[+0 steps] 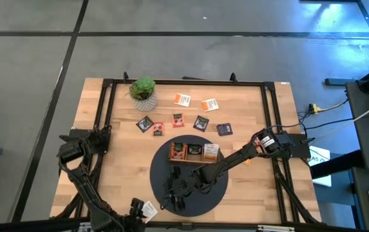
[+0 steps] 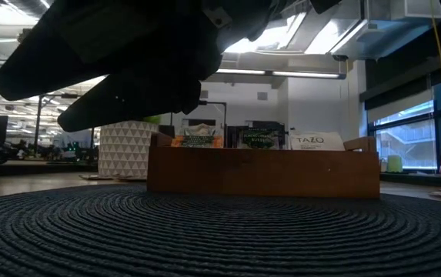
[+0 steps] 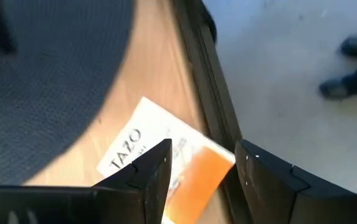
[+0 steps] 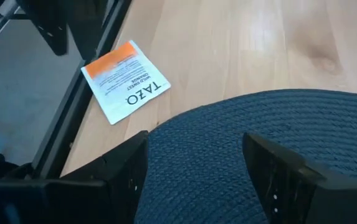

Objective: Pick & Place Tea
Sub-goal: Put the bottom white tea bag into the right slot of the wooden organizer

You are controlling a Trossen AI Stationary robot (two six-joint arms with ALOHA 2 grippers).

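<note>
A white-and-orange tea packet (image 3: 142,155) lies flat on the wood by the table's near edge (image 1: 149,209), just off the round mat. My left gripper (image 3: 203,167) hangs open above it, one finger over the packet and one over the table's frame rail; in the right wrist view the packet (image 4: 125,81) lies bare. My right gripper (image 4: 197,168) stands open over the dark woven mat (image 1: 190,177), near the mat's near left part (image 1: 176,192). The wooden tray (image 1: 194,153) sits on the mat with packets standing in it (image 2: 260,139). Several more packets (image 1: 201,122) lie flat beyond the tray.
A small potted plant (image 1: 143,90) stands at the table's far left. A black frame rail (image 3: 212,93) runs along the near edge right beside the packet. My right arm (image 1: 236,156) crosses over the mat near the tray's right end. Bare wood lies left of the mat.
</note>
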